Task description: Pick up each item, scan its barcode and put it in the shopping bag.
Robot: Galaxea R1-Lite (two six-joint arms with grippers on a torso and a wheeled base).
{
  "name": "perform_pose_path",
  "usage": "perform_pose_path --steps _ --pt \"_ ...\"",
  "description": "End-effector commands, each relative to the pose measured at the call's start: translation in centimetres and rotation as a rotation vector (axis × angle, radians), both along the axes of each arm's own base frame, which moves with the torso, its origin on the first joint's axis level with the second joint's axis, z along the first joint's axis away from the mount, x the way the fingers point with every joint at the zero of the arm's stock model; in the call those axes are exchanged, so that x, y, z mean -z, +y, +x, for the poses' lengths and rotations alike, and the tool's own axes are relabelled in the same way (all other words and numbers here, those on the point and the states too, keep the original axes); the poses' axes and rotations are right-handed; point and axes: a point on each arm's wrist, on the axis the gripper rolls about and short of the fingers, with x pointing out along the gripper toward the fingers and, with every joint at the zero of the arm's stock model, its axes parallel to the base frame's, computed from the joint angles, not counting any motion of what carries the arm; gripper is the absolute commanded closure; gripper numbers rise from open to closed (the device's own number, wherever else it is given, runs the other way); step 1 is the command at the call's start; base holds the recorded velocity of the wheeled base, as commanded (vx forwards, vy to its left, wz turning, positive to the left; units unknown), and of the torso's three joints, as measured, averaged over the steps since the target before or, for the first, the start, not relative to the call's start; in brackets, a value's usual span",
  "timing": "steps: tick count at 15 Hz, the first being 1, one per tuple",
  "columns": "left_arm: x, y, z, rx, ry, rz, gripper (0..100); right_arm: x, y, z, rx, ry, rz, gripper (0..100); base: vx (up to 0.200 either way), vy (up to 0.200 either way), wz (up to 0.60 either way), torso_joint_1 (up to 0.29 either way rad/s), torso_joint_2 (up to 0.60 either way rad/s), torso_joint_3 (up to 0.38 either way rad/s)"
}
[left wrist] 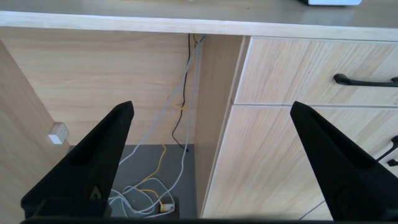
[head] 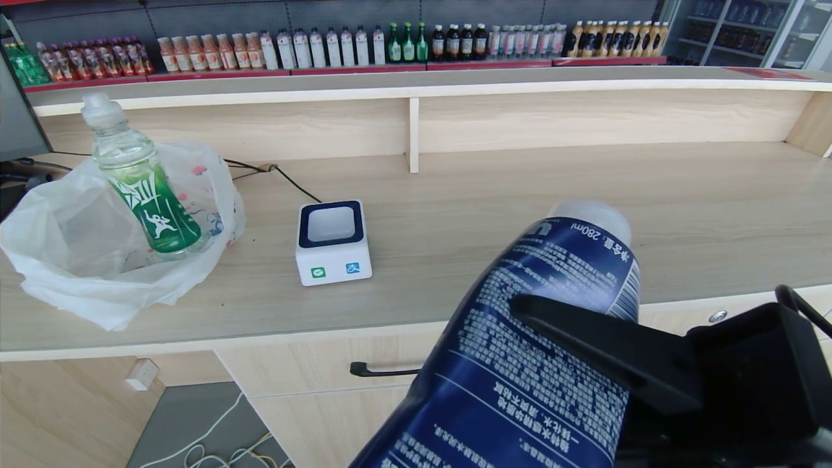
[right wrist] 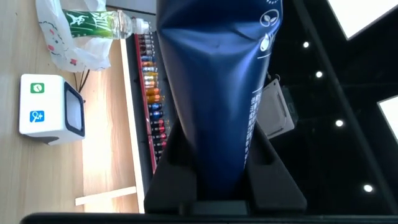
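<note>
My right gripper [head: 585, 364] is shut on a dark blue tube [head: 520, 364] with white print, held up close before the head camera, above the counter's front edge and right of the scanner. The same blue tube [right wrist: 214, 93] sits between the right gripper [right wrist: 217, 162] fingers. A white barcode scanner [head: 333, 242] with a dark-framed window stands on the wooden counter [head: 520, 214]; the scanner [right wrist: 50, 109] also shows in the right wrist view. A white shopping bag [head: 97, 260] at the left holds a green-labelled bottle [head: 140, 179]. My left gripper [left wrist: 211, 162] is open below the counter edge, facing the cabinet.
A black cable [head: 286, 179] runs from the scanner to the back of the counter. A low wooden back wall with a divider [head: 413, 133] bounds the counter. Drawers with a black handle [head: 383, 372] lie under the counter; loose cables [left wrist: 155, 186] lie on the floor.
</note>
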Motion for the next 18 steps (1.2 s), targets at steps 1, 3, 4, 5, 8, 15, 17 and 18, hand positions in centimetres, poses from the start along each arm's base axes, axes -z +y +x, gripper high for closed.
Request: perform_pose_path --steps 1,3,4,5,8,15,17,18 --pt "0.0 0.0 0.0 -0.001 0.0 0.0 0 0.13 0.13 0.02 -0.003 0.003 -0.005 100 0.0 0.0 0.0 0.0 0.0 0.0" --pt "0.0 0.0 0.0 -0.001 0.0 0.0 0 0.16 0.16 0.03 -0.003 0.003 -0.006 100 0.0 0.0 0.0 0.0 0.0 0.0" --pt "0.0 0.0 0.0 -0.001 0.0 0.0 0 0.17 0.12 0.01 -0.003 0.003 -0.006 100 0.0 0.0 0.0 0.0 0.0 0.0" --pt "0.0 0.0 0.0 -0.001 0.0 0.0 0 0.31 0.07 -0.02 -0.004 0.008 -0.011 100 0.0 0.0 0.0 0.0 0.0 0.0" --pt "0.0 0.0 0.0 -0.001 0.0 0.0 0 0.28 0.06 -0.07 -0.006 0.009 -0.009 100 0.0 0.0 0.0 0.0 0.0 0.0" --pt "0.0 0.0 0.0 -0.001 0.0 0.0 0 -0.36 0.18 0.02 -0.033 0.055 0.034 100 0.0 0.0 0.0 0.0 0.0 0.0" --pt "0.0 0.0 0.0 -0.001 0.0 0.0 0 -0.43 0.56 0.31 -0.046 0.092 0.048 100 0.0 0.0 0.0 0.0 0.0 0.0" --pt "0.0 0.0 0.0 -0.001 0.0 0.0 0 -0.22 0.76 0.44 -0.054 0.114 0.046 100 0.0 0.0 0.0 0.0 0.0 0.0"
